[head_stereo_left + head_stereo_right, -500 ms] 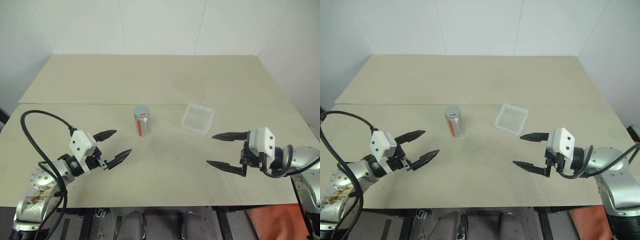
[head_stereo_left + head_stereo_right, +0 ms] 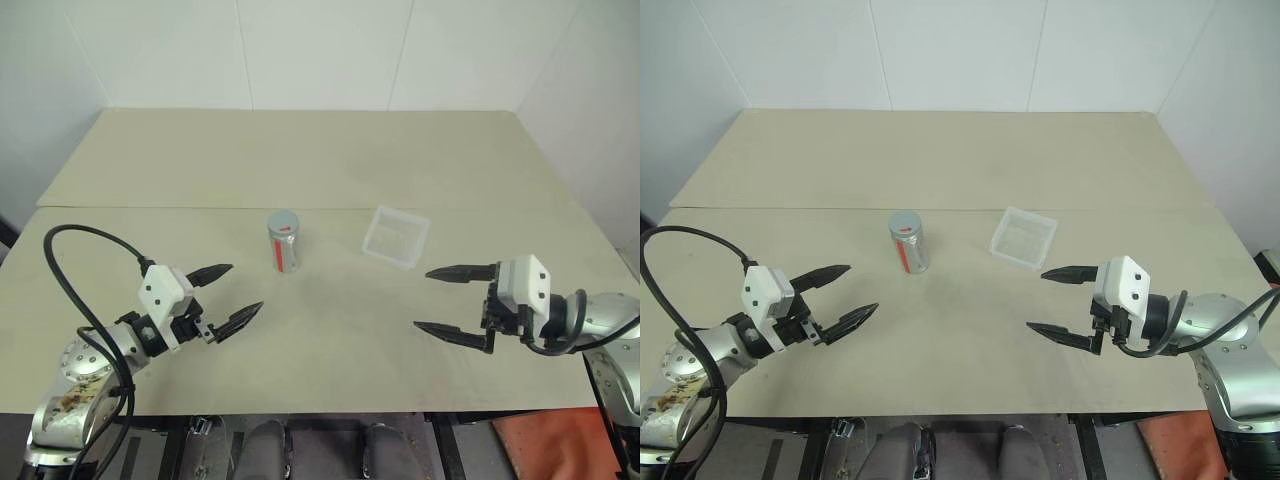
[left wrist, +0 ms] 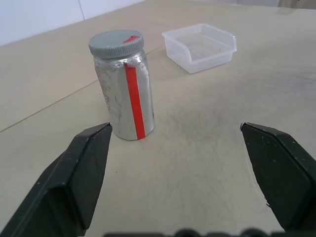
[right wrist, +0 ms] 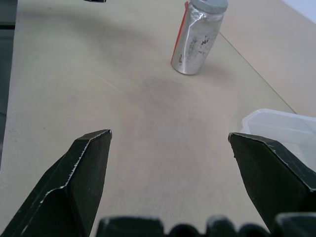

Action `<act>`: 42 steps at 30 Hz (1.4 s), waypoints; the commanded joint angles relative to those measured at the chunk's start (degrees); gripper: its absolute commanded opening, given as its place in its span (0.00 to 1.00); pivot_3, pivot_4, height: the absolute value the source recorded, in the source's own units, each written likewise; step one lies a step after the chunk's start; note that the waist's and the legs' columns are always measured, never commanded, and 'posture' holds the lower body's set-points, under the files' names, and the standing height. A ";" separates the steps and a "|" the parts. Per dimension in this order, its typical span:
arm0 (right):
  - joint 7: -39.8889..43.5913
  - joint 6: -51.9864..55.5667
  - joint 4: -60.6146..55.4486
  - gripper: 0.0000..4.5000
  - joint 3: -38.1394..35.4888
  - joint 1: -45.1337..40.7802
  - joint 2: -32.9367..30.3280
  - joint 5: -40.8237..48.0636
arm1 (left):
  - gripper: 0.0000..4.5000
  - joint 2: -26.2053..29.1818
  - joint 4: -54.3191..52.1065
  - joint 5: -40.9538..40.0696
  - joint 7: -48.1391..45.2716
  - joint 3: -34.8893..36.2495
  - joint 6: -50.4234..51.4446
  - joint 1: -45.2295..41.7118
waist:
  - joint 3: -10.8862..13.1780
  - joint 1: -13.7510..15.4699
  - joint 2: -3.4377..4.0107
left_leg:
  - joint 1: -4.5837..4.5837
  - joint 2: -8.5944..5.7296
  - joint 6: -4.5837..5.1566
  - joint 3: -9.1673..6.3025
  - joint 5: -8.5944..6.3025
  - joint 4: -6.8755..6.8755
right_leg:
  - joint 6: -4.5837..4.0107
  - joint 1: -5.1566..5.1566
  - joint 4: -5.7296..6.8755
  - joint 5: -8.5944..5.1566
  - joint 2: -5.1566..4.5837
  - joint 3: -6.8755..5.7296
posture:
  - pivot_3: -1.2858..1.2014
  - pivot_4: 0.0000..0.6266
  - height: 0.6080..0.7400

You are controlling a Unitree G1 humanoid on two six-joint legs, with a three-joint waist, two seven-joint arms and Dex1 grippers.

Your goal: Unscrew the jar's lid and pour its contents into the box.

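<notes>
Nothing of the task looks done yet. The small upright silver-grey cylindrical jar [image 2: 283, 244] with a red stripe down its side stands near the middle of the pale beige table [image 2: 320, 160], and its flat round grey lid [image 3: 116, 43], marked with a small red patch, sits on the jar's top. The contents cannot be seen through the metal wall, so presumably they are inside. The shallow square box of clear whitish plastic [image 2: 396, 236] rests on the table to the jar's right, apart from it, and it appears empty, though its floor is hard to read through the glare.

The left gripper [image 2: 227, 295] hangs above the table on the near left, its two black fingers spread wide and holding nothing, pointed toward the jar but well short of it. The right gripper [image 2: 445, 300] hangs on the near right, fingers likewise wide apart and empty, just this side of the box.

All steps remain: one gripper must steady the jar's body, the other must take the lid and twist it off, and then the jar must be tipped over the box
</notes>
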 commanded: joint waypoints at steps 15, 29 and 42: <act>-5.06 -0.14 -3.90 0.99 2.15 -2.11 2.23 -1.54 | 1.00 -19.62 19.85 15.66 11.33 -6.65 -26.77 -7.90 | -0.01 0.08 -0.02 | 0.00 -0.05 0.00 -0.01 0.00 0.03 | 0.00 0.05 0.00 0.01 -0.01 -0.02 | 0.52 0.24 1.00; -6.78 0.94 -5.91 0.99 1.28 -1.65 1.74 -1.36 | 1.00 -27.26 30.65 24.35 23.51 -10.88 -32.73 -15.11 | -0.02 0.07 -0.04 | -0.02 -0.05 0.01 -0.03 0.00 0.04 | 0.02 0.04 0.01 0.02 -0.02 -0.04 | 0.52 0.24 1.00; -6.43 0.94 -5.11 0.99 0.90 -2.05 0.80 -1.40 | 1.00 -29.98 39.47 26.46 28.23 -12.82 -36.59 -20.70 | -0.02 0.09 -0.05 | -0.03 -0.05 0.01 -0.04 0.00 0.05 | 0.02 0.04 0.00 0.02 -0.02 -0.05 | 0.52 0.24 1.00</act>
